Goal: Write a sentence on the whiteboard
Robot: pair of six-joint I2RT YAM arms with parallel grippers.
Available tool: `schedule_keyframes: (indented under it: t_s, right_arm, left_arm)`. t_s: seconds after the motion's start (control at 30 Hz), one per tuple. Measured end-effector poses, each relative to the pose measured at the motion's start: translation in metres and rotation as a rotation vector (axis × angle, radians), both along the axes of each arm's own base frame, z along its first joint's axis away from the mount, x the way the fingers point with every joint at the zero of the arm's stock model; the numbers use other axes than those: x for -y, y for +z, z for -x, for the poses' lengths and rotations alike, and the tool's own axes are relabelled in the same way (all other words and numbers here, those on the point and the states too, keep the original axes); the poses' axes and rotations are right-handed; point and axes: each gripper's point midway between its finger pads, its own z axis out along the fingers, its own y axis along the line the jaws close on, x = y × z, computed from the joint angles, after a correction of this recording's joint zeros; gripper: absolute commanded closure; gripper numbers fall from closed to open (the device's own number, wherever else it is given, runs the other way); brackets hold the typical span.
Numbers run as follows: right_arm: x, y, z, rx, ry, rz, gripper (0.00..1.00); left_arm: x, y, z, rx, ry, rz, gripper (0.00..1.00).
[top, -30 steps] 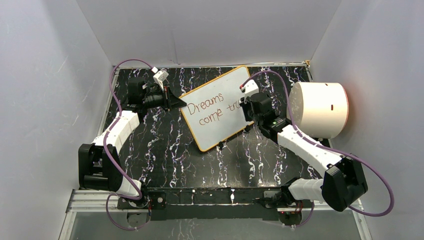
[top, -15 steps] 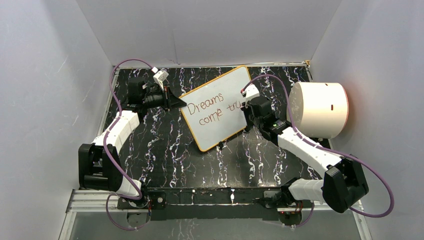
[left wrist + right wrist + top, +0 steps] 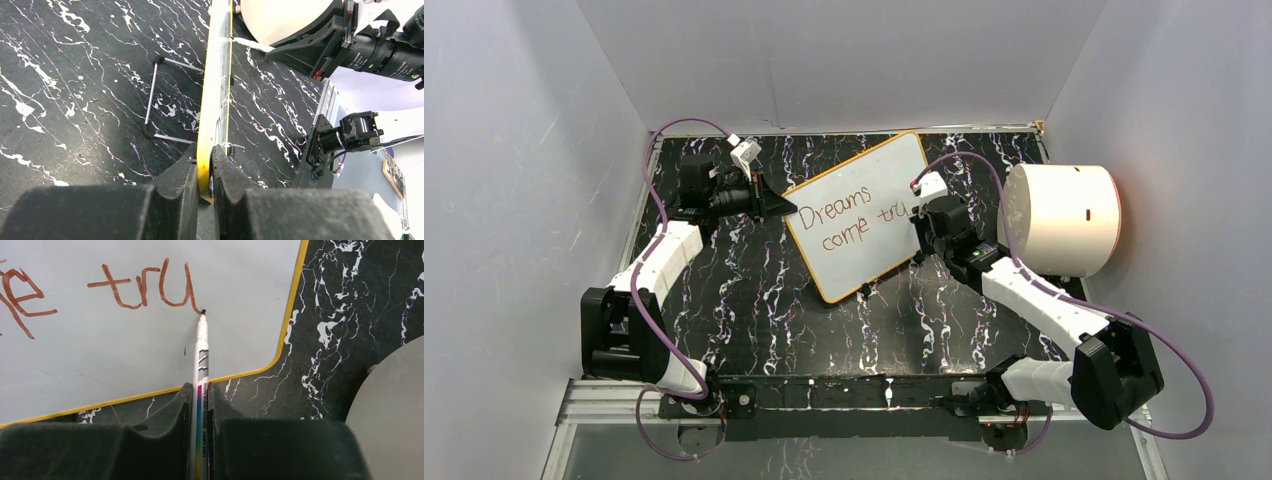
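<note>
Fingers (image 3: 165, 435) of right gripper (image 3: 200, 390) clamped marker (image 3: 201, 355), tip touching whiteboard (image 3: 125, 340) after "tru". Left gripper (image 3: 205, 152) pinched its left edge. Whiteboard stood tilted near desk's (image 3: 754, 300) far edge, centre. Final "e" likely needed light, steady pressure.

The table (image 3: 754, 300) is a black marble-look slab with white and purplish veins all over. The whiteboard (image 3: 854, 265) sits on it propped up on a thin wire stand (image 3: 151, 100). A big white cylinder (image 3: 1064, 220) sits just right of the whiteboard.
</note>
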Motion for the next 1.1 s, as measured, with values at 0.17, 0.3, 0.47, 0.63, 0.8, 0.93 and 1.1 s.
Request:
schedule_keyframes:
  t_s: [0.17, 0.3, 0.47, 0.63, 0.8, 0.93, 1.1]
  right_arm:
    - [0.004, 0.008, -0.002, 0.019, -0.010, -0.015, 1.00]
    - [0.005, 0.012, -0.005, 0.028, -0.011, -0.031, 1.00]
    - [0.001, 0.014, -0.007, 0.033, 0.005, -0.050, 1.00]
    - [-0.004, 0.017, -0.009, 0.035, 0.018, -0.061, 1.00]
    - [-0.007, 0.015, -0.013, 0.029, 0.024, -0.061, 1.00]
    - [-0.007, 0.014, -0.015, 0.030, 0.021, -0.061, 1.00]
    - [-0.003, 0.014, -0.018, 0.034, 0.004, -0.056, 1.00]
  left_arm:
    - [0.000, 0.000, 0.000, 0.000, 0.000, 0.000, 1.00]
    - [0.000, 0.000, 0.000, 0.000, 0.000, 0.000, 1.00]
    - [0.000, 0.000, 0.000, 0.000, 0.000, 0.000, 1.00]
    - [0.000, 0.000, 0.000, 0.000, 0.000, 0.000, 1.00]
    - [0.000, 0.000, 0.000, 0.000, 0.000, 0.000, 1.00]
    - [0.000, 0.000, 0.000, -0.002, -0.001, 0.000, 1.00]
    - [0.001, 0.000, 0.000, -0.001, -0.003, 0.000, 1.00]
